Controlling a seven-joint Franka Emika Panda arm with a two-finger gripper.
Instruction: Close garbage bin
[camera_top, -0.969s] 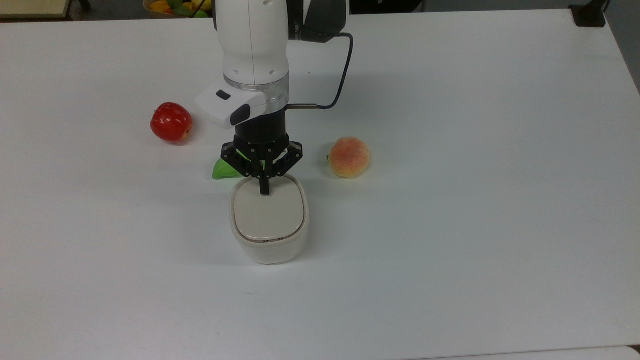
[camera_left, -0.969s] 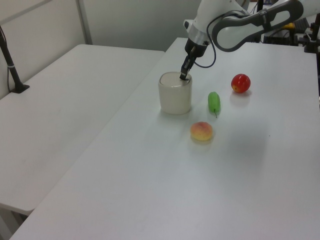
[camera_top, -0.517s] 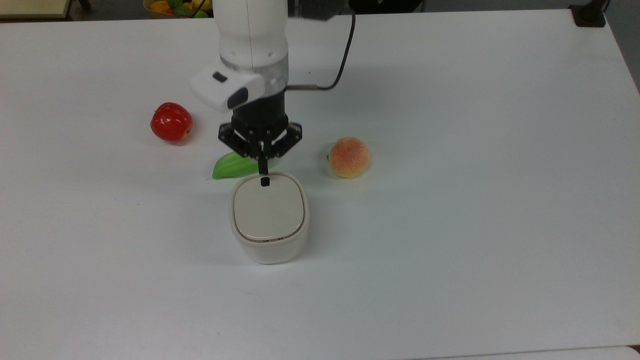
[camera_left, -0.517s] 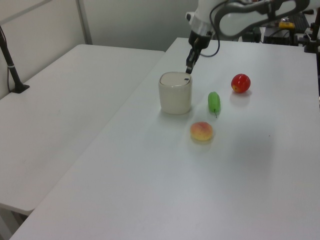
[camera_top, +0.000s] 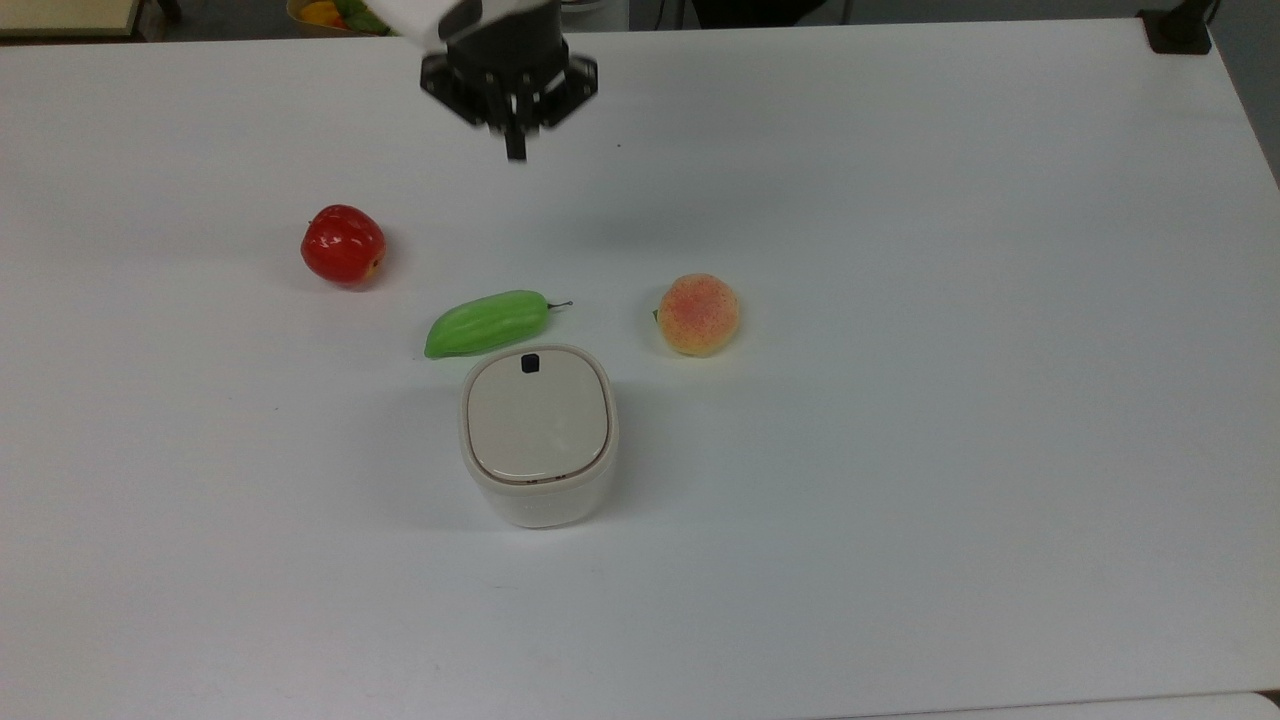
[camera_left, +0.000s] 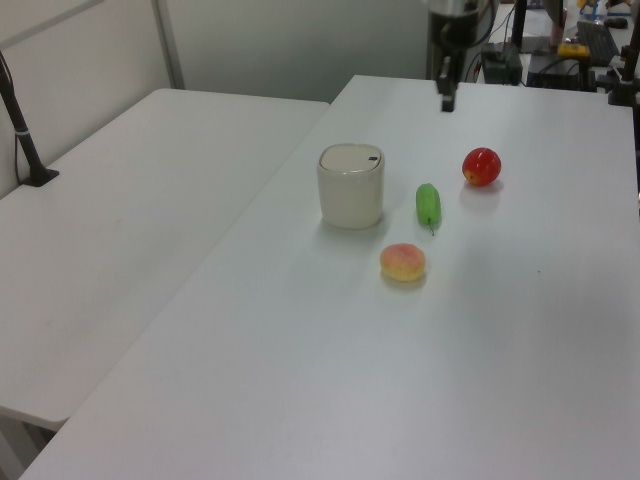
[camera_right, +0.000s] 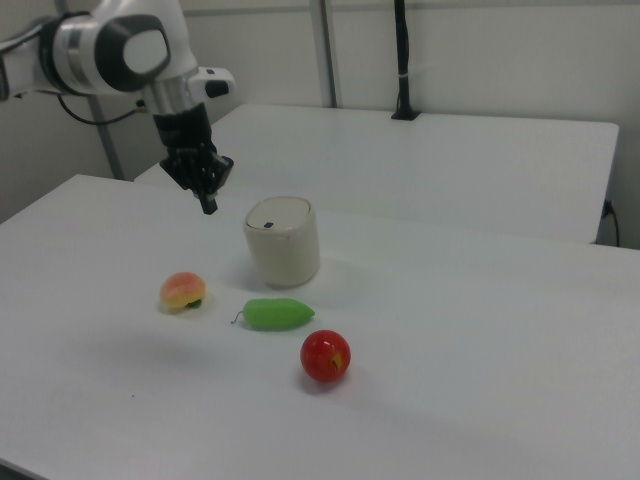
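Note:
The garbage bin (camera_top: 538, 440) (camera_left: 351, 186) (camera_right: 283, 241) is a cream-white rounded tub standing on the white table. Its beige lid lies flat and shut, with a small black button (camera_top: 530, 363) at the edge nearest the green fruit. My gripper (camera_top: 516, 150) (camera_left: 446, 101) (camera_right: 209, 205) hangs high in the air, well away from the bin, at the top of the top view. Its black fingers are pressed together with nothing between them.
A green toy vegetable (camera_top: 487, 322) lies just beside the bin. A peach (camera_top: 698, 314) sits to the top view's right of it, and a red apple (camera_top: 342, 244) to the top view's left. A bowl of fruit (camera_top: 335, 14) stands beyond the table's far edge.
My gripper has lifted off the bin's lid and drawn up and back toward the table's far side. The lid stays flat and shut, and the green vegetable is now uncovered.

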